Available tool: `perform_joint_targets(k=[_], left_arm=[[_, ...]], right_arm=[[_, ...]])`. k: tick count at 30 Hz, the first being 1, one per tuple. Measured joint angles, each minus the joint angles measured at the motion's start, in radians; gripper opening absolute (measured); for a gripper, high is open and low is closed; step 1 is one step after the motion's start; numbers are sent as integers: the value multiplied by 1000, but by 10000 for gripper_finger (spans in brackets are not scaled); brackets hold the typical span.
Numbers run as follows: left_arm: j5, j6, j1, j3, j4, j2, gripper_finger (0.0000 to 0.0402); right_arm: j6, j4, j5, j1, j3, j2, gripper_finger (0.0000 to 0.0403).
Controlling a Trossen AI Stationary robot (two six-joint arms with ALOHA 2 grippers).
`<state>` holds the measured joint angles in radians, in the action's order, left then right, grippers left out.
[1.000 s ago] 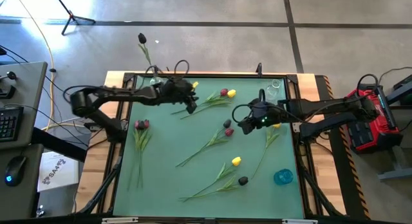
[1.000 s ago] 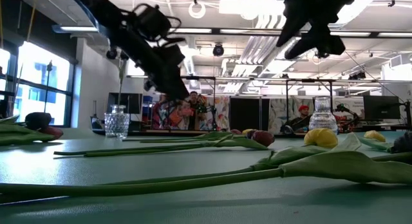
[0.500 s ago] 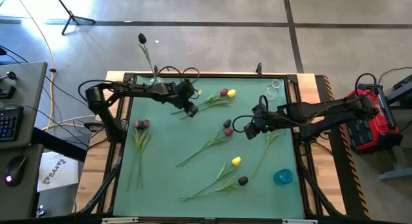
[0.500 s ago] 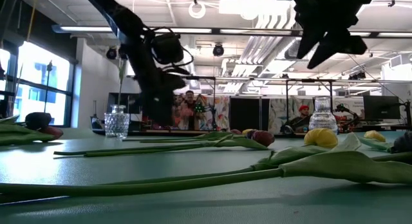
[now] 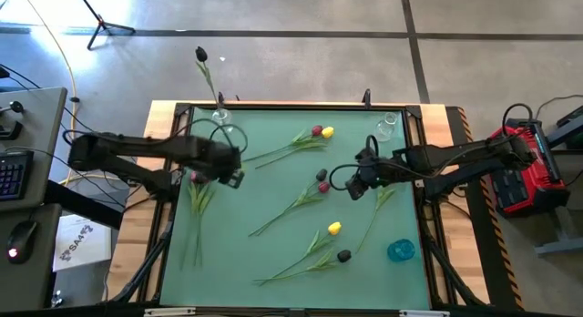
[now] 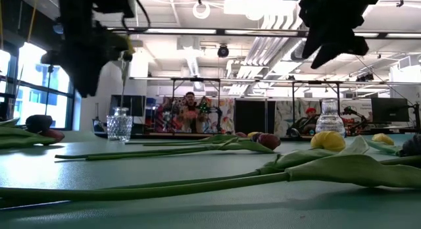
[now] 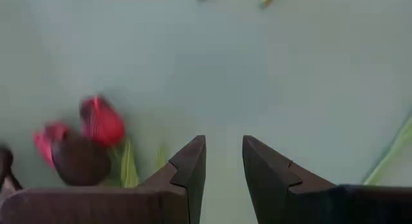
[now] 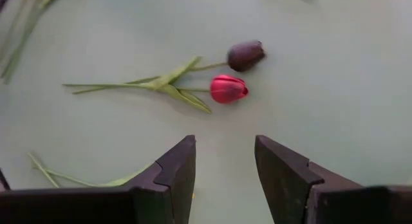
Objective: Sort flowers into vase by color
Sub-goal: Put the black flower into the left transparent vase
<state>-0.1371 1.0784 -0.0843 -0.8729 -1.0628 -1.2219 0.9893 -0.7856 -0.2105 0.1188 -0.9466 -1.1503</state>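
High view: left gripper [image 5: 235, 178] narrow, empty, near mat's [image 5: 273, 253] left edge.

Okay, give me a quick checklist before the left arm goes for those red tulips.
1. left gripper empty, fingers apart: ok.
2. Left gripper over the red tulips by the mat's left edge: ok, though the heads sit to one side of the fingers in its wrist view, not between them.
3. Stems free of other flowers: cannot tell.
4. right gripper open, empty, hanging over mid-mat well away: ok.
5. glass vase at the far left corner, upright, already holding a black tulip: ok.
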Motion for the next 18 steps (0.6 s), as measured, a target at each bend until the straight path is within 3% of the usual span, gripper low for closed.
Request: perform_joint_targets(k=[9,18], left_arm=[[2,250,113,48,-219,-40,88],[31,311,137,156,-195,-70,88]], right_arm=[[-117,151,11,-1,0,0,149],[-135,143,36,0,0,0,149]])
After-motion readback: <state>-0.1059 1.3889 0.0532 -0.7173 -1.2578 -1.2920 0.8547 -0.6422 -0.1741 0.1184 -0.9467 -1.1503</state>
